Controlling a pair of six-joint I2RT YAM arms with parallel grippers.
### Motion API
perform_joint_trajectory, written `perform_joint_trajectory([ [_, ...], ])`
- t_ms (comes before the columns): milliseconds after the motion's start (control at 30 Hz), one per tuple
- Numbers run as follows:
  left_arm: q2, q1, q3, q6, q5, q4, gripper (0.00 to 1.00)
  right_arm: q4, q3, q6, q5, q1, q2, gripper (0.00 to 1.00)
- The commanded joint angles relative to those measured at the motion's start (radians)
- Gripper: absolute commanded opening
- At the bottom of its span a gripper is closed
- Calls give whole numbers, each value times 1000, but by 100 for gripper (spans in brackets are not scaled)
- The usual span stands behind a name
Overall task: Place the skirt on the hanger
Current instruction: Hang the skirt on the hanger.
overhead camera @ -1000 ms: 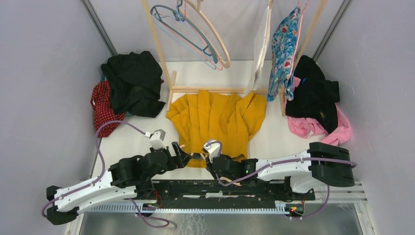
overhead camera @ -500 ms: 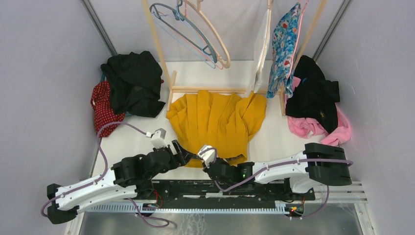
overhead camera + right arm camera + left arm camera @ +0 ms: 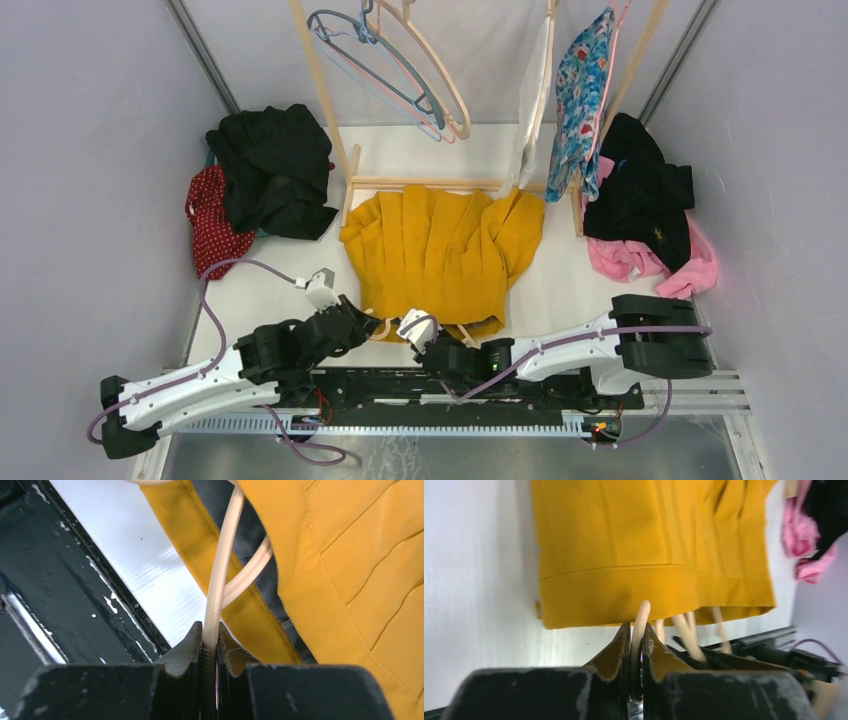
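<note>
At the near edge of the skirt (image 3: 440, 250), the left end effector (image 3: 636, 626) is clamped on the hanger (image 3: 642, 611). The right end effector (image 3: 209, 629), beside it, grips the same hanger.

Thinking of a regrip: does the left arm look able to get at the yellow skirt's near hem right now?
Probably not yet: the left gripper is shut on the cream hanger, though the yellow skirt has its hem just ahead, uncovered.
</note>
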Motion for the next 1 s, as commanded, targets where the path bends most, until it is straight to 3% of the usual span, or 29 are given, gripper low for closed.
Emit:
perform_joint_trajectory([
  [0, 26, -5, 0, -35, -30, 58, 4, 115, 52, -90, 10, 14, 6, 1],
  [100, 50, -5, 0, -38, -44, 57, 3, 104, 75, -99, 2, 4, 19, 1],
  [233, 64, -6, -20, -61, -75, 63, 3, 94, 75, -73, -36, -21, 4, 13],
  [433, 70, -5, -96, -80, -124, 152, 3, 48, 39, -15, -105, -55, -52, 46],
  [567, 80, -5, -139, -85, -157, 216, 3, -37, -4, 48, -119, -69, -166, 49],
  [733, 105, -5, -144, -75, -173, 231, 3, -301, -6, 119, -16, -96, -365, 52],
  [967, 99, -5, -183, -76, -171, 230, 3, -549, -28, 217, -32, -298, -472, 53],
])
